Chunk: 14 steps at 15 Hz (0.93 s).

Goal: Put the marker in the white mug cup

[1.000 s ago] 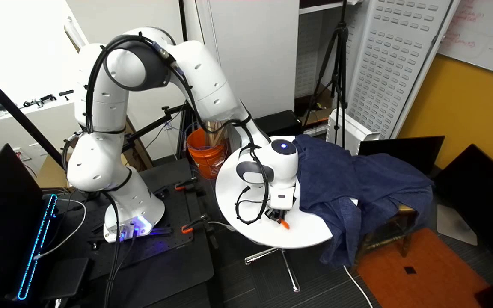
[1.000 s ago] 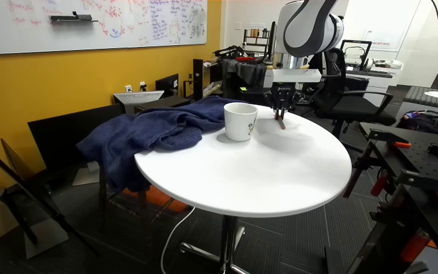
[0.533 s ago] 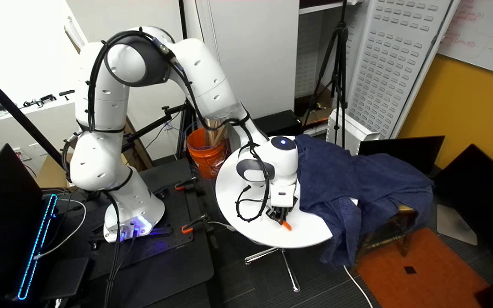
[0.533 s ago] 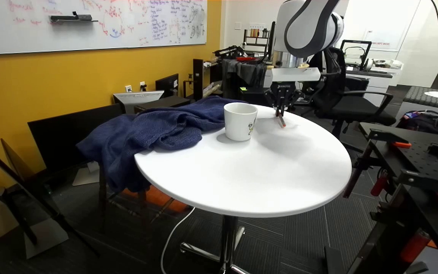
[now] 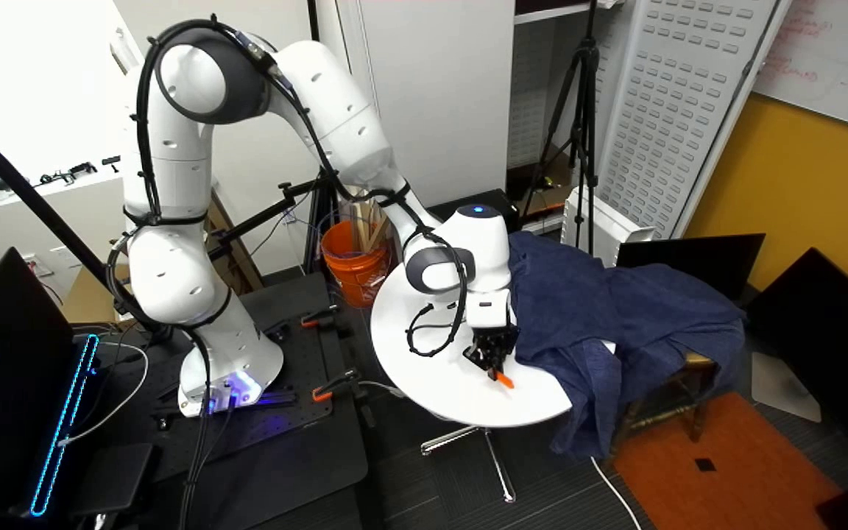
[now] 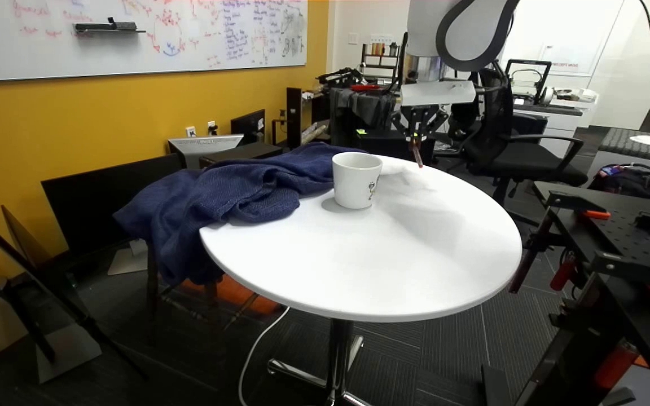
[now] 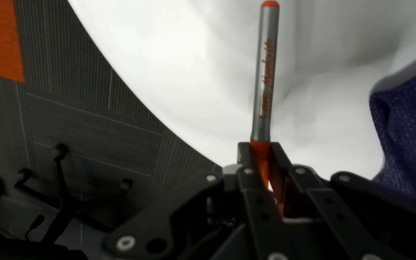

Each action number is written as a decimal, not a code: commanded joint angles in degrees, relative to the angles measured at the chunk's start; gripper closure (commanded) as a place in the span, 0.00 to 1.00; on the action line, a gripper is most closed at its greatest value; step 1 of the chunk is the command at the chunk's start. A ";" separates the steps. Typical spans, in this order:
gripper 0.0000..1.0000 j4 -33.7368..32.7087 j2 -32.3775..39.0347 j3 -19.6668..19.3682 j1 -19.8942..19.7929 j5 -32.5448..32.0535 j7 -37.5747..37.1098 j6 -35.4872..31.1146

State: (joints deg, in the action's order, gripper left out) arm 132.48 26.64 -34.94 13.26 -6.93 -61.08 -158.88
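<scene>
The marker has a grey barrel and orange ends. My gripper [image 7: 260, 153] is shut on its orange end, and the barrel of the marker [image 7: 265, 72] sticks out past the fingertips in the wrist view. In an exterior view the gripper [image 6: 415, 140] holds the marker [image 6: 417, 155] tilted, above the far part of the table. The orange end of the marker also shows in an exterior view [image 5: 503, 380]. The white mug cup [image 6: 353, 183] stands upright on the table, apart from the gripper and nearer that camera. The arm hides the mug in an exterior view, and it is out of the wrist view.
The round white table [image 6: 381, 265] bears a bunched dark blue cloth [image 6: 235, 186] beside the mug; the cloth [image 5: 571, 309] also hangs over a chair. An orange bucket [image 5: 354, 265] stands on the floor behind the table. The robot's black bench [image 5: 277, 456] adjoins it.
My gripper has risen with the marker held in it, away from the table top. The marker's free end hangs steeper in an exterior view. The mug and cloth have not moved.
</scene>
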 commanded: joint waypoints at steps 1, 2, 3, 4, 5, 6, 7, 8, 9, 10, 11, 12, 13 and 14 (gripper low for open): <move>0.96 3.36 -5.12 -7.17 6.85 -8.64 -8.13 -0.32; 0.96 3.61 -5.89 -9.01 8.57 -11.35 -10.39 -0.19; 0.96 3.67 -6.61 -11.10 10.56 -14.43 -13.05 0.01; 0.96 3.63 -7.27 -12.77 12.16 -17.40 -15.36 0.21; 0.96 3.47 -7.98 -14.47 13.96 -20.74 -18.00 0.68; 0.96 3.17 -8.62 -15.74 15.42 -23.82 -20.35 1.21; 0.96 2.86 -9.33 -16.88 16.85 -27.10 -22.81 1.82; 0.96 2.55 -10.03 -17.64 17.93 -30.25 -25.21 2.41; 0.96 2.18 -10.97 -17.96 18.77 -33.83 -27.91 3.35; 0.96 1.92 -12.07 -17.74 19.11 -37.58 -30.84 4.42; 0.96 1.56 -13.44 -16.71 18.77 -41.42 -33.56 5.89; 0.96 1.35 -15.06 -14.97 17.91 -45.34 -36.54 7.85; 0.96 1.31 -17.07 -12.65 16.65 -48.88 -38.92 10.38; 0.96 1.35 -19.21 -9.52 14.86 -51.87 -40.93 13.66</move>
State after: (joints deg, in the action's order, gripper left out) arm 133.72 14.31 -50.12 30.98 -51.00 -96.47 -153.11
